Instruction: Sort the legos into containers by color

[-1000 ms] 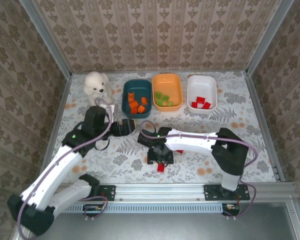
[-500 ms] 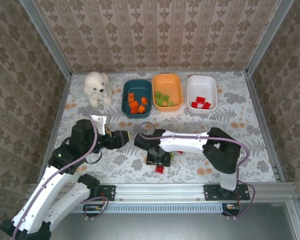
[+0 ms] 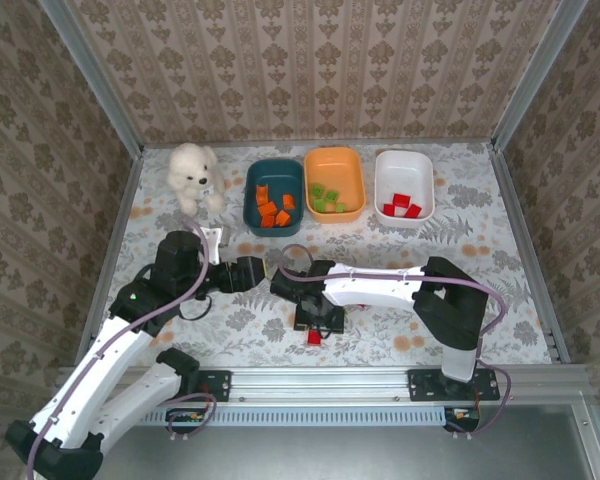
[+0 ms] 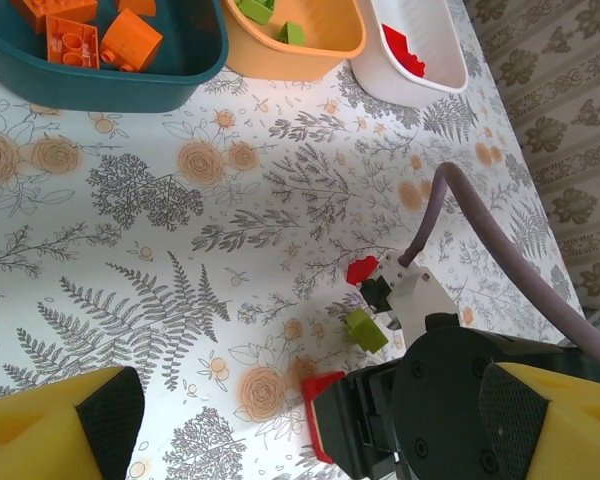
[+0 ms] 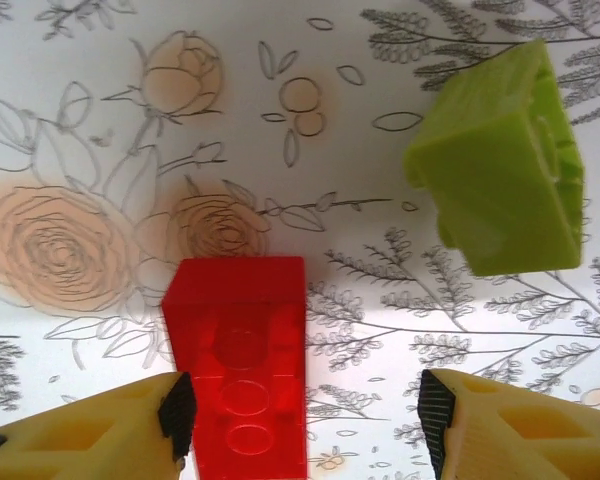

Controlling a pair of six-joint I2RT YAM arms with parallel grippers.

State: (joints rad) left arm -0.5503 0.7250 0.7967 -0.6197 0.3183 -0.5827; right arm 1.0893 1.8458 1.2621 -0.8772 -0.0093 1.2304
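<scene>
Colours on the flowered worktop (image 3: 480, 230)
The worktop is white with grey ferns and pale orange roses; the wallpaper (image 3: 320, 60) is beige damask. The dark teal tub (image 3: 276, 170) has orange bricks (image 3: 271, 208), the orange tub (image 3: 335, 165) green bricks (image 3: 326, 197), the white tub (image 3: 404, 168) red bricks (image 3: 401, 207). On the worktop lie two red bricks (image 5: 240, 360) and one lime green brick (image 5: 500, 175). The plush bear (image 3: 193, 172) is white.
</scene>
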